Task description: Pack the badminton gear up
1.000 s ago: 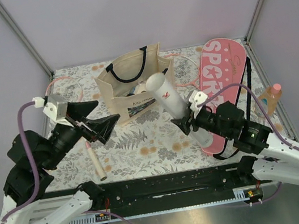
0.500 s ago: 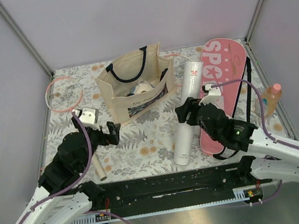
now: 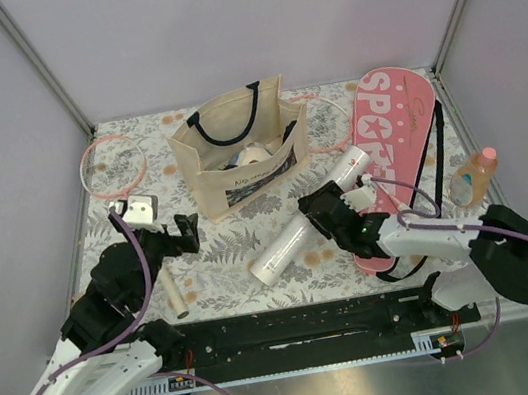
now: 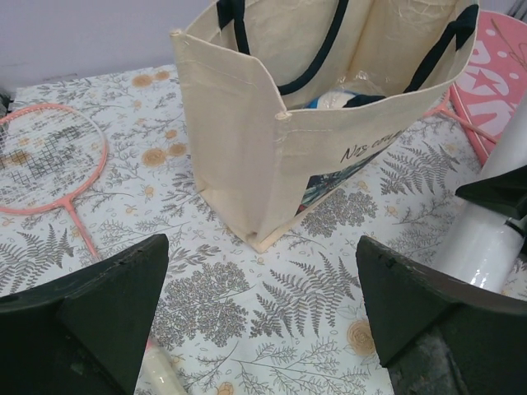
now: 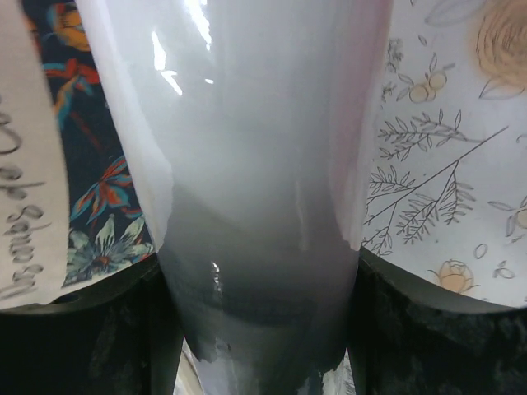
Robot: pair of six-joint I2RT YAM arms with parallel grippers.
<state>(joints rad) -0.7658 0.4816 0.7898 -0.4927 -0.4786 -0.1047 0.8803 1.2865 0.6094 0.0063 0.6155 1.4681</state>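
Just behind tube (image 3: 287,242), tote bag (image 3: 214,170)

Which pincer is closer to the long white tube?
Right. The right pincer grips the white tube around its middle. The left pincer hangs open and empty, off to the tube's left, apart from it.

A robot test cell in a lab, I'd say, plain pale walls (image 3: 244,18) on three sides, bare aluminium frame posts (image 3: 37,65), floral cloth over my surface (image 3: 242,247), black mounting rail (image 3: 295,324) at its near edge.

Second racket (image 3: 321,123) partly behind tote bag (image 3: 228,163)
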